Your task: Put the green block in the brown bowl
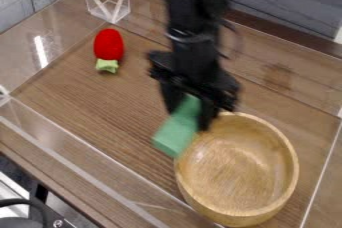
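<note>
My gripper (194, 109) is shut on the upper end of the green block (178, 130), a light green bar that hangs tilted above the table. The block's lower end is just left of the rim of the brown bowl (238, 168), a big round wooden bowl at the front right. The bowl is empty inside. The arm comes down from the top of the view and is slightly blurred.
A small red strawberry-like toy (107, 45) with a green stem lies on the wooden table at the back left. A clear plastic wall (80, 157) runs along the front edge. A clear plastic stand (107, 6) is at the far back left.
</note>
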{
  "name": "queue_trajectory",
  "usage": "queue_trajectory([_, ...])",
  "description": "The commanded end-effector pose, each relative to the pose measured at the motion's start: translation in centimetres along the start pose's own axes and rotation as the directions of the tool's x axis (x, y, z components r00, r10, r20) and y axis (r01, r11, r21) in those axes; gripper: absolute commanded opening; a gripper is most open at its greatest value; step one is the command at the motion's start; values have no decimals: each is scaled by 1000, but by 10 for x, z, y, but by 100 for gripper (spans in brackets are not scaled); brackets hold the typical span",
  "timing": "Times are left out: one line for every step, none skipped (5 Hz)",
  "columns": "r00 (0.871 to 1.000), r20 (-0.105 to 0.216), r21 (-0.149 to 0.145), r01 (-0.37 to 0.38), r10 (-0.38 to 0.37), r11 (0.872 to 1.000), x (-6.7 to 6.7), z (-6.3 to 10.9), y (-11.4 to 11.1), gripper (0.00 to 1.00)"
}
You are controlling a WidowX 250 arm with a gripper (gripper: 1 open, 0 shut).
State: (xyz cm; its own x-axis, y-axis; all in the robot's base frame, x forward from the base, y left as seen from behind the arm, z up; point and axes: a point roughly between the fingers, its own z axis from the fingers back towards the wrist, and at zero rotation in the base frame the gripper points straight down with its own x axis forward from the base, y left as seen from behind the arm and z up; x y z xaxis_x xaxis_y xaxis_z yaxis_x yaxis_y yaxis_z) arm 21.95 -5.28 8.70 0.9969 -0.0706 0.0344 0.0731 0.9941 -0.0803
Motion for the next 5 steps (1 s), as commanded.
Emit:
queue_trajectory([999,27,-10,18,-17,1000,2,-4,-31,0])
queue_trajectory([999,19,-16,32,-32,999,-7,-18,-50,0])
queue_trajectory([998,6,-13,70,-70,997,-15,-24,-55,0])
queue_trajectory([997,-13,-8,78,-78,997,-13,-27,-53,0])
queue_trajectory([996,-27,-6,82,-82,997,-9,-30,-50,0])
